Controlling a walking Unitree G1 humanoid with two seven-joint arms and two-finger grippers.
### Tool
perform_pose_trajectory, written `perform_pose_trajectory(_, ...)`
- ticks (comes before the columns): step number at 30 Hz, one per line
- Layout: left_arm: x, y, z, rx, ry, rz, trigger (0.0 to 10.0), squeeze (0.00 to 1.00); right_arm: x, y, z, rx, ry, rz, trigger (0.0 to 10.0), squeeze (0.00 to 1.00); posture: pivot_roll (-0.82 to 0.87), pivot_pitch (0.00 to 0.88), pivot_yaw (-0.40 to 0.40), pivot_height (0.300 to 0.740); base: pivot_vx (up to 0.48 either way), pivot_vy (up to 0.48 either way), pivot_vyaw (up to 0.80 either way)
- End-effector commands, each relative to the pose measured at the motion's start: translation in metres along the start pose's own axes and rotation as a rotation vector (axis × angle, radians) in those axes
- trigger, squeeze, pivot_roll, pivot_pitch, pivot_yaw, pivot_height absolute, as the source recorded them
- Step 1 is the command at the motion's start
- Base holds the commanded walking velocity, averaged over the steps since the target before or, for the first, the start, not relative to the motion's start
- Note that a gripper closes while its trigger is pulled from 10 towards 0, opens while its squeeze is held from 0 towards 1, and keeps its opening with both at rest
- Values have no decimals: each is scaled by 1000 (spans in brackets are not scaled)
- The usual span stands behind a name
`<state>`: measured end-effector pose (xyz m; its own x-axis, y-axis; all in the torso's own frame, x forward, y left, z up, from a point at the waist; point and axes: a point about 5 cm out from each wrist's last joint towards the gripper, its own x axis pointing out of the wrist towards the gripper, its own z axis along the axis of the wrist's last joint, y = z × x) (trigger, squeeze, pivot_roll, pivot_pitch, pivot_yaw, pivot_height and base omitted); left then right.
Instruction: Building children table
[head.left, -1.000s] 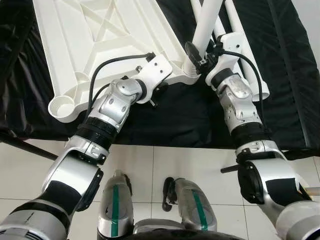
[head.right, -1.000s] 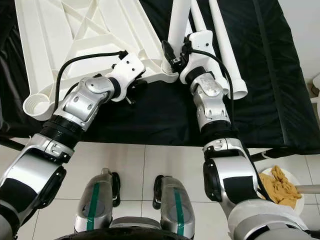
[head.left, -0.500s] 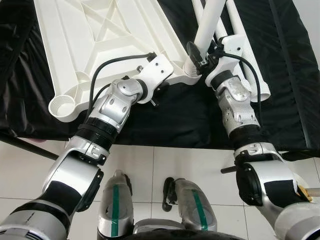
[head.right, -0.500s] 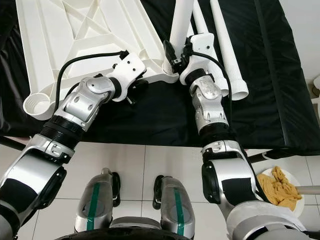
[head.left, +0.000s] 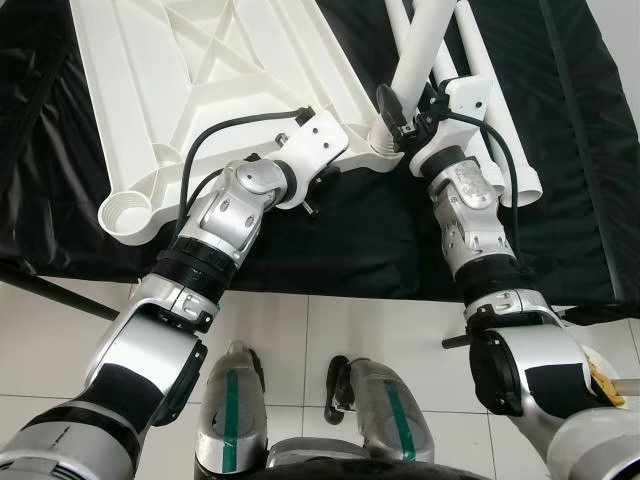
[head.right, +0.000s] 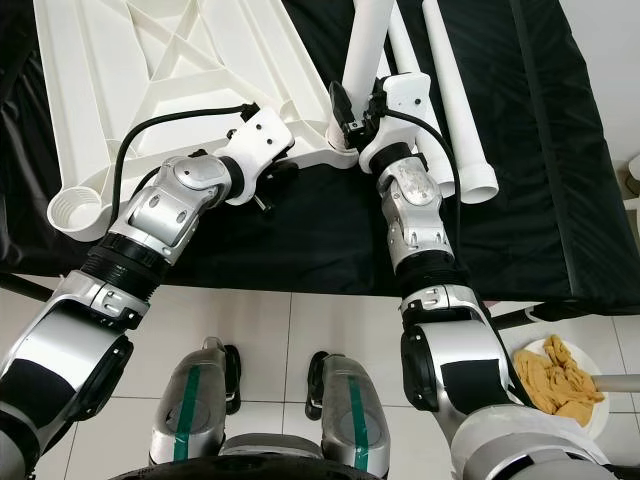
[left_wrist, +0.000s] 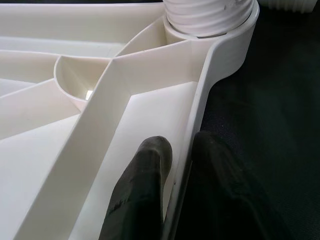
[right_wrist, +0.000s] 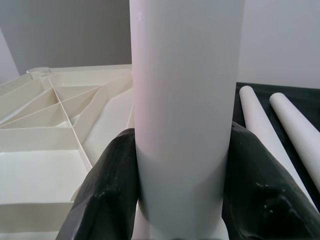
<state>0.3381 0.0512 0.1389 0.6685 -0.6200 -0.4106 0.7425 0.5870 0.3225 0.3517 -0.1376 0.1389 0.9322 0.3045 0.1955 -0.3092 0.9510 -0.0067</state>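
Tabletop white, ribbed, upside down; your left gripper pinches its rim, right gripper clamps upright leg at corner socket.

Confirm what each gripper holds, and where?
Left gripper pinches the upside-down tabletop by its edge rim near a corner socket. Right gripper clamps the white table leg low on its shaft, above that socket.

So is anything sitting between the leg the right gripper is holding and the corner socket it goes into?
Nothing visible does. The right gripper is clamped on the upright white leg, whose lower end already meets the corner socket of the upturned tabletop. The left gripper pinches the tabletop's rim beside it.
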Motion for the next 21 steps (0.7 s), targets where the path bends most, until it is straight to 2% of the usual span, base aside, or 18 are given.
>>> perform_pose_trajectory(1,-12,19,16,59,-60,94,10000,0,-47,-21,-62,38,296,-159,10000,0,86,64,-32,740,0,0,0)
perform_pose_trajectory(10,-12,18,17,61,-60,93,10000,0,-48,-10,-63,57,275,-148,10000,0,87,67,-34,740,0,0,0)
perform_pose_trajectory(21,-12,18,17,65,-60,91,10000,0,-48,-9,-63,53,268,-147,10000,0,86,62,-34,740,0,0,0)
